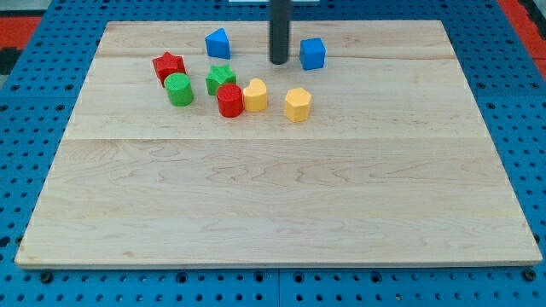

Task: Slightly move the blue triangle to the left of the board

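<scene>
The blue triangle (217, 43) sits near the view's top, left of centre, on the wooden board (273, 196). My tip (279, 62) stands to the right of it, with a clear gap between them. A blue cube (312, 53) lies just right of my tip. The tip touches neither block as far as I can tell.
Below the blue triangle lies a cluster: a red star (168, 66), a green cylinder (179, 89), a green star (221, 79), a red cylinder (229, 101), a yellow block (255, 95) and a yellow hexagon (297, 104). Blue pegboard (34, 102) surrounds the board.
</scene>
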